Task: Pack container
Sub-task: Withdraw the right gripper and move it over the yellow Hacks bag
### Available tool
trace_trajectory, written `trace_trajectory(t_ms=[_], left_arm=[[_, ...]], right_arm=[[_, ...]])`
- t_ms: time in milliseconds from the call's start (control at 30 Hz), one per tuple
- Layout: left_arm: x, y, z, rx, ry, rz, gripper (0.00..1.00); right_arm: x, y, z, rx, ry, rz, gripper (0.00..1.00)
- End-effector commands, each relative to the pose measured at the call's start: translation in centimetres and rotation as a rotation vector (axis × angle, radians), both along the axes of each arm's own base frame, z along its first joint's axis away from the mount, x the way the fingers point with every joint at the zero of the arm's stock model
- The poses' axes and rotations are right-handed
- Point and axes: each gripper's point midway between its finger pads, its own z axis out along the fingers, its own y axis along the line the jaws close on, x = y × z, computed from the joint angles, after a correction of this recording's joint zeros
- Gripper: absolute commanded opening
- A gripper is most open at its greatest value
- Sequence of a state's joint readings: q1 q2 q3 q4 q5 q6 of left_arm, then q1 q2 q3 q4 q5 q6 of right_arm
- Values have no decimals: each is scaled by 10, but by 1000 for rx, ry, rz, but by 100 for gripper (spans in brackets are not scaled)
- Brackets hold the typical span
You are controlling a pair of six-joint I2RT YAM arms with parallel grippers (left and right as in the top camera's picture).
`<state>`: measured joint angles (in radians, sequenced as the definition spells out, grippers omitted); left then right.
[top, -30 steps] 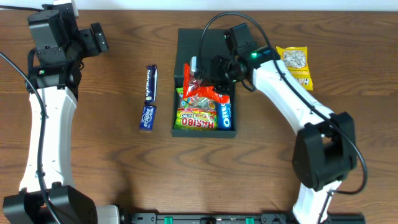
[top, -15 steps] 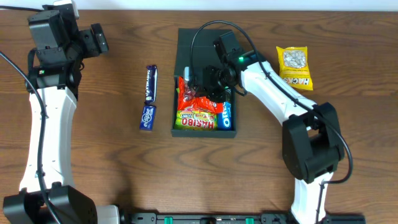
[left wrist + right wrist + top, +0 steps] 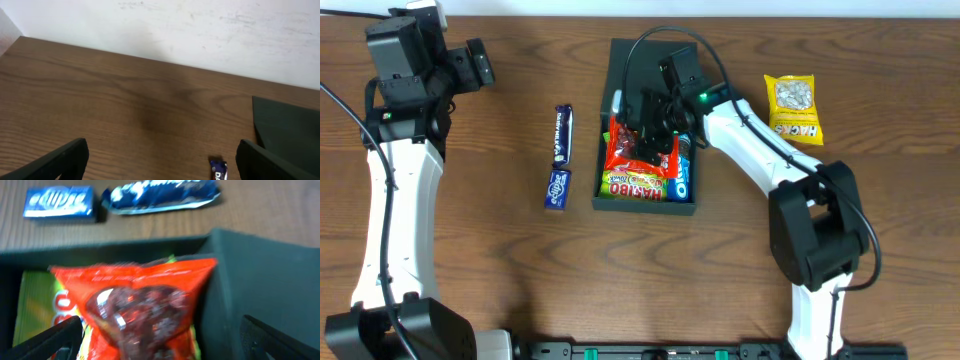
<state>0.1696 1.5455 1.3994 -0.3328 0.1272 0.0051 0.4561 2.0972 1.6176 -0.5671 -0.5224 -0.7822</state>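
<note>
The container (image 3: 628, 62) sits mid-worktop (image 3: 480, 260), its flap lid folded open toward the far edge. Inside we see a green Haribo bag (image 3: 633, 187), a blue Oreo pack (image 3: 684, 178) along the right wall, and a red packet (image 3: 638, 150) lying on top of the bag. The right tool (image 3: 162, 335) hangs just over the red packet with its fingers spread wide, gripping nothing. The left tool (image 3: 162, 160) is also spread wide and empty, near the far left corner. A dark blue bar (image 3: 562, 133) and a small blue pack (image 3: 556, 188) lie left of the container, and a yellow packet (image 3: 793, 108) lies to its right.
</note>
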Motion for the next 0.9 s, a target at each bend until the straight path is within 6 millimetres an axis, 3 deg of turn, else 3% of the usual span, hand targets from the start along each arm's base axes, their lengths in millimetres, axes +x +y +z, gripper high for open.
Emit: trace_trajectory(t_ms=[0, 167, 267, 333, 433, 500, 533, 733, 867], left_arm=[[0, 4, 7, 20, -13, 1, 95], [0, 4, 7, 20, -13, 0, 95], [0, 4, 7, 19, -13, 1, 95], [0, 4, 6, 19, -12, 1, 95], [0, 4, 6, 19, -12, 1, 95], [0, 4, 6, 19, -11, 0, 95], [0, 4, 6, 19, -11, 0, 95], [-1, 4, 5, 18, -7, 0, 95], [-1, 4, 4, 17, -4, 0, 95]], right_arm=[[4, 6, 72, 119, -57, -76, 99], [4, -4, 178, 237, -297, -91, 99], [9, -29, 214, 253, -358, -195, 99], [19, -54, 227, 280, -322, -345, 99], [32, -88, 222, 274, -260, -492, 96], [46, -122, 207, 240, -209, -627, 82], [53, -141, 199, 220, -183, -711, 81], [79, -257, 153, 93, -88, -1238, 82], [80, -303, 119, 14, -30, -1448, 82]])
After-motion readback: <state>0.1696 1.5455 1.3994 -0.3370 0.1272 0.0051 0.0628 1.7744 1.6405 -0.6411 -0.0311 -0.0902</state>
